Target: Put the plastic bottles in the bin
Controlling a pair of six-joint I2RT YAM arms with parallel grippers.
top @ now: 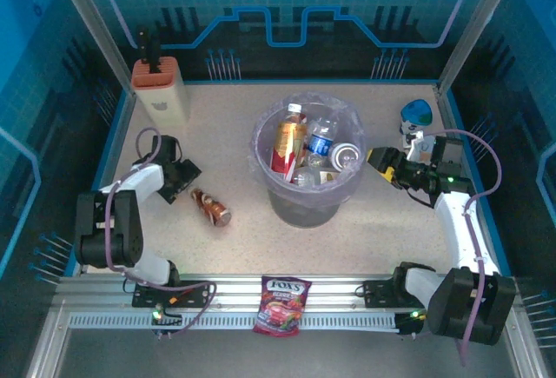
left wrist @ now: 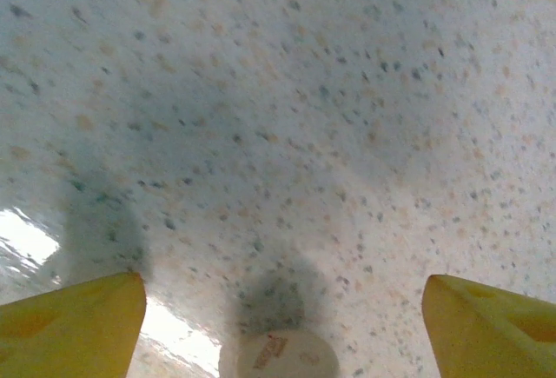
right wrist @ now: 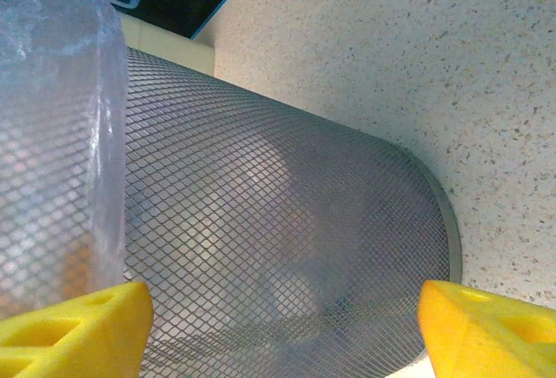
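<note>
1. Top view: the bin [top: 276,189], grey mesh lined with a translucent purplish bag [right wrist: 52,117], stands upright at mid-table [top: 234,126].
2. The bin holds several plastic bottles [top: 321,143]. A red-and-gold one [top: 288,145] leans against the left inner side, with a clear blue-labelled one beside it.
3. One brown bottle [top: 211,207] lies on its side on the table, left of the bin and apart from it.
4. The left gripper [top: 184,182] is low over the table, just up-left of the brown bottle. In the left wrist view its yellow fingers [left wrist: 78,321] are spread wide with nothing between them. A pale round cap with red print [left wrist: 278,356] shows at the bottom edge, between the fingers but touching neither.
5. The right gripper [top: 380,161] is beside the bin's right rim. In the right wrist view its fingers [right wrist: 486,326] are released and hold nothing, and the bin's mesh wall [right wrist: 287,222] lies straight ahead of them. I cannot tell whether they touch the wall.
6. Other items:
   - The FOX'S candy bag [top: 282,304] is at the near edge, on the rail.
   - A beige block with an orange top [top: 159,89] is at far left.
   - Blue and white cups [top: 417,117] are at far right, behind the right gripper.
</note>
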